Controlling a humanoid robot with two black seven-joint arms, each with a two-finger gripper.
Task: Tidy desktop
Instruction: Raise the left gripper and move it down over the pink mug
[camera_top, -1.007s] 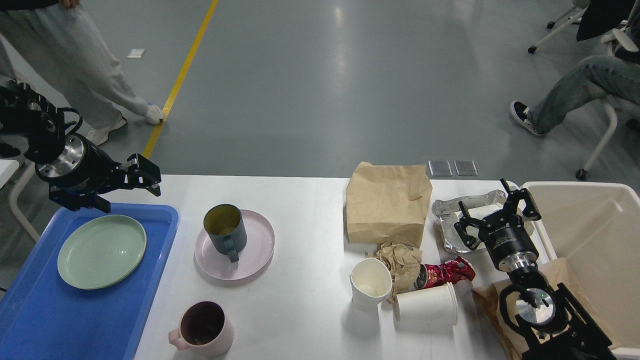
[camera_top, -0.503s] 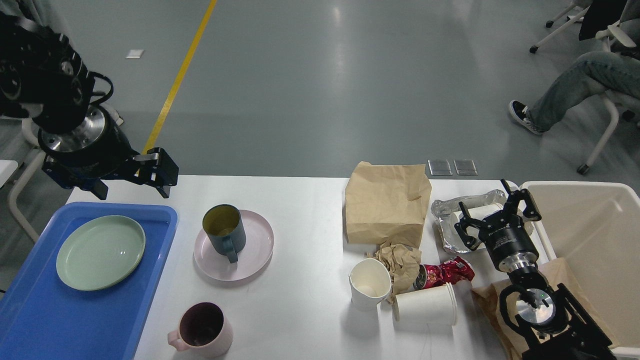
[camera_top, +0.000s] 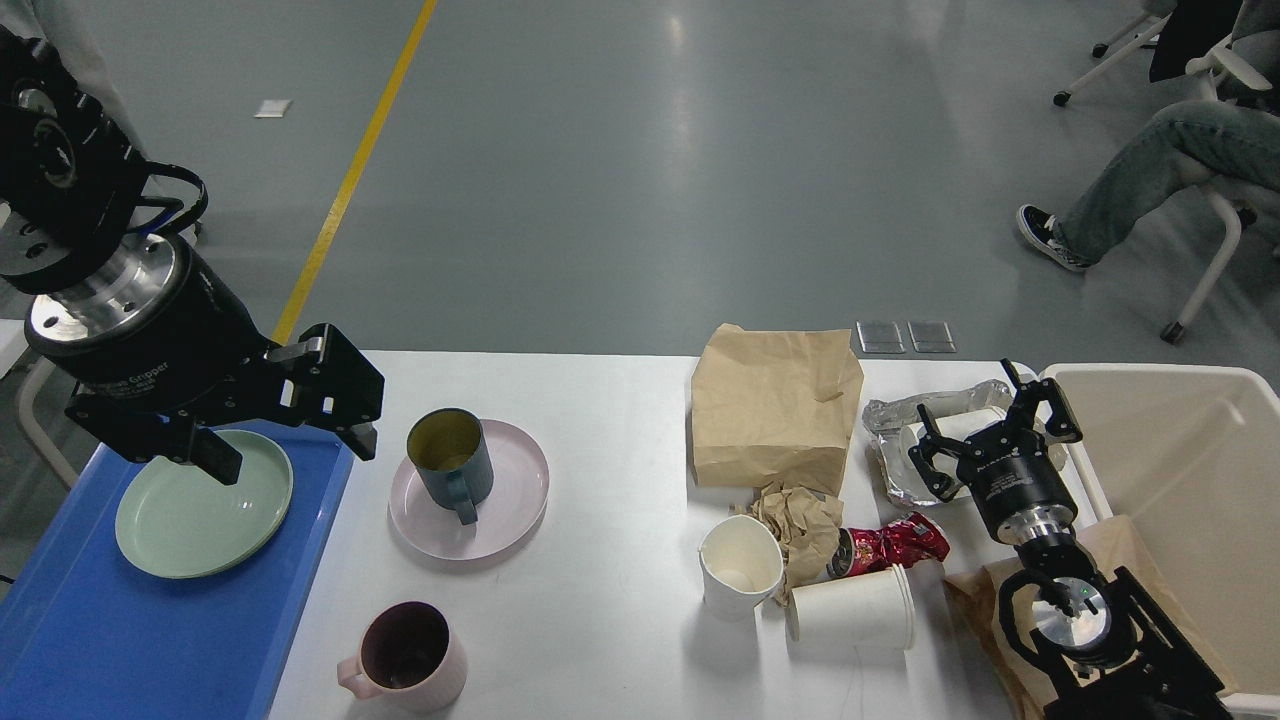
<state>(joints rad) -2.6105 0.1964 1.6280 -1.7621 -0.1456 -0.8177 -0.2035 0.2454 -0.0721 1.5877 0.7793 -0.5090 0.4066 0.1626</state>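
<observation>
The white desktop (camera_top: 610, 400) holds dishes on the left and rubbish on the right. My left gripper (camera_top: 290, 452) is open and empty, above the right edge of the blue tray (camera_top: 90, 630), between the green plate (camera_top: 190, 525) and the dark mug (camera_top: 450, 460). The mug stands on a pink plate (camera_top: 515, 500). A pink mug (camera_top: 405, 660) stands near the front edge. My right gripper (camera_top: 985, 432) is open and empty over a foil container (camera_top: 893, 420). A brown paper bag (camera_top: 775, 410), crumpled paper (camera_top: 800, 520), a red wrapper (camera_top: 893, 543) and two white paper cups (camera_top: 742, 565) lie mid-right.
A cream bin (camera_top: 1200, 460) stands at the right end, with brown paper (camera_top: 1135, 555) hanging over its near wall. One paper cup (camera_top: 855, 605) lies on its side. A seated person's legs (camera_top: 1150, 170) and chairs are beyond the table on the right.
My left gripper has moved up and to the right, from the tray's far edge to over its right edge near the dark mug. The right arm has not moved.
</observation>
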